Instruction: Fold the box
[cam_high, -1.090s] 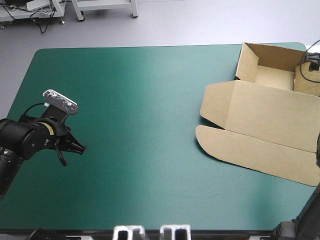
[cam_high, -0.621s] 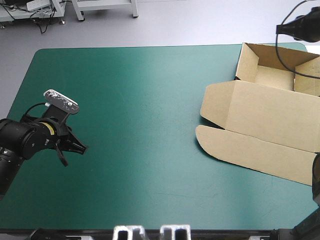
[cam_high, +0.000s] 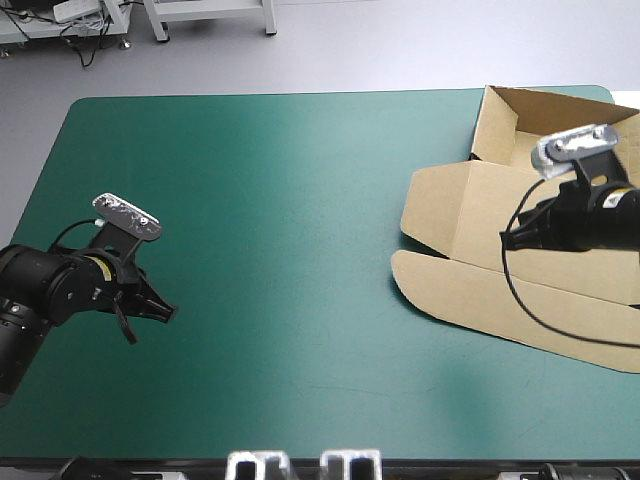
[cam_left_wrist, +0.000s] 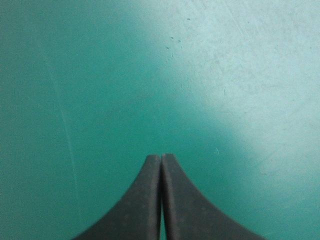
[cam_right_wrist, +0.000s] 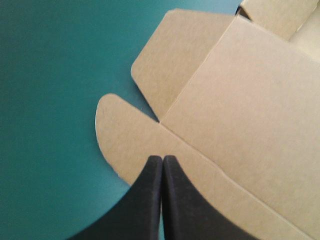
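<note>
The brown box (cam_high: 465, 212) lies at the table's right side as an open tray with raised walls (cam_high: 530, 110) at the far edge. Its lid is spread flat toward the front, with rounded flaps (cam_high: 425, 280) at its left end. My right gripper (cam_high: 508, 237) hovers over the lid, shut, holding nothing. In the right wrist view its tip (cam_right_wrist: 162, 158) sits above the lid's front strip, near the crease where the flaps (cam_right_wrist: 165, 65) meet the box (cam_right_wrist: 245, 100). My left gripper (cam_high: 168, 313) is shut and empty, far from the box at the table's left; its tip (cam_left_wrist: 161, 156) points at bare teal-green cover.
The teal-green cover (cam_high: 280, 200) stretches bare between the two arms. The box's right part runs out past the table's right edge of the view.
My right arm has swung in from the far right corner to over the lid, and its fingers have shut. The left arm has shifted slightly toward the front.
</note>
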